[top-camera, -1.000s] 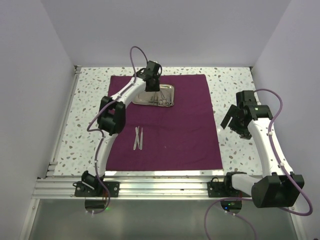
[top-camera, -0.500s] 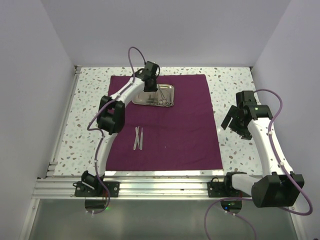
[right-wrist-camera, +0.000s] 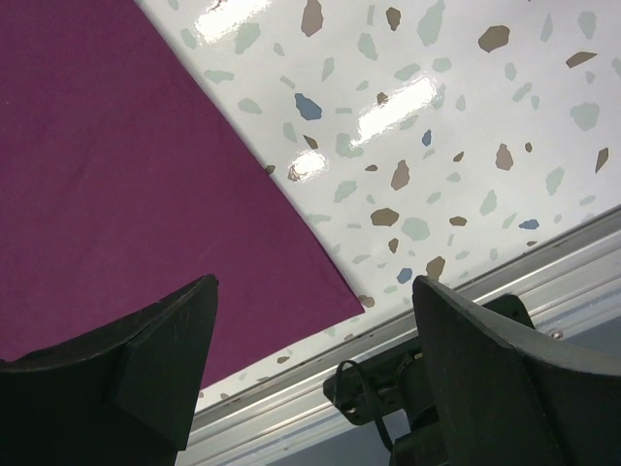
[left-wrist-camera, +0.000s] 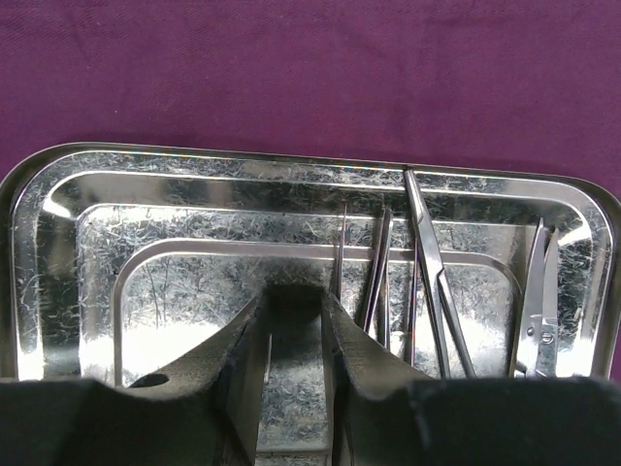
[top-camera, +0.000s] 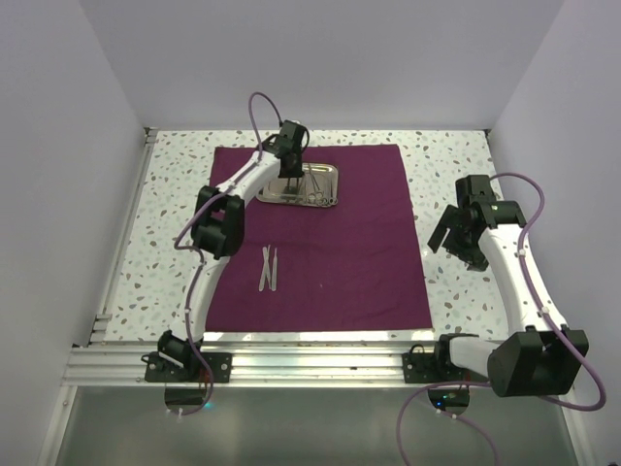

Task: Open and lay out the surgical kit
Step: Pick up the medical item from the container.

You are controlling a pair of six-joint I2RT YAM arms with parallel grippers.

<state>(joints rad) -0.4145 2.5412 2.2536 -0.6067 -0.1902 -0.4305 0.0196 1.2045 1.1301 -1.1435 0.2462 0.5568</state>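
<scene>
The surgical kit lies opened on the bench (top-camera: 175, 223). Its dark purple cloth (top-camera: 340, 262) is spread flat as a near-square, with sides parallel to the bench edges. It sits nearer the near rail than the far edge.

The steel tray (left-wrist-camera: 175, 243) rests on the cloth close to its far edge, a little left of the middle, long axis running left to right. Its floor is bright and finely scratched, with a stepped rim and rounded corners.

The instruments are gathered in its right half and lie across its short way, side by side. There are thin probes (left-wrist-camera: 378, 272), a longer pointed pair (left-wrist-camera: 432, 262) and a hinged pair (left-wrist-camera: 539, 301) by the right rim. The tray's left half is bare metal.

Two tweezers (top-camera: 269, 269) lie on the cloth left of centre, close together, their long axes running near to far.

Plain cloth takes up the right half and the near strip. Speckled bench shows in bands on the left, far and right sides.

The left hand (left-wrist-camera: 294, 301) is down over the tray's middle. Its fingers are narrow, the tray floor shows through the slim gap, and a probe runs just beside one finger.

The right hand (right-wrist-camera: 315, 291) hangs wide above the bench by the cloth's right edge.
</scene>
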